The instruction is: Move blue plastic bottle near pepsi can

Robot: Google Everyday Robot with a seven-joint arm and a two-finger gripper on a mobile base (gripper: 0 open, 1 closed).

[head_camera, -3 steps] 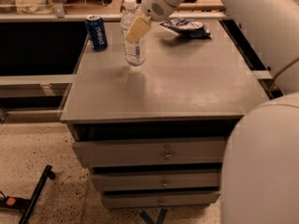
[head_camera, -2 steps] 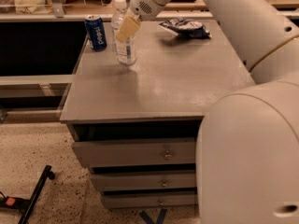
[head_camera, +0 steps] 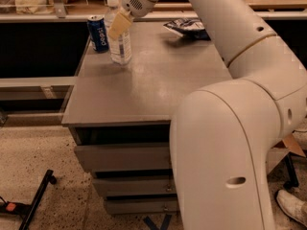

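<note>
Blue plastic bottle (head_camera: 121,49) has shifted w/ the gripper (head_camera: 116,30) over the last sec. It was nearer mid-worktop and is now tight up by the pepsi can (head_camera: 98,32). The gap has closed from clearly apart to just beside; I can't tell if they touch. My read is the move is basically done, and what's left for you is a clean let-go w/o knocking either thing.

The bottle is upright, base looks down on the worktop (head_camera: 144,90), though contact isn't certain. Clear plastic, white cap poking up above the jaws, white-and-blue label on the lower body below them. It stands taller than the can.

The jaws are closed round the bottle's upper body, w/ one cream finger lying slantwise across its front and the other hidden behind. I judge it a firm hold, since the bottle travelled w/ them.

From the jaws outward:
- The can is just beside them, on the worktop's back-corner side, upright.
- A dark snack bag (head_camera: 184,27) is well apart on the opposite side, at the back.
- The arm (head_camera: 249,47) sweeps over the worktop from the near side.
- Drawers (head_camera: 124,157) are below the front edge.
</note>
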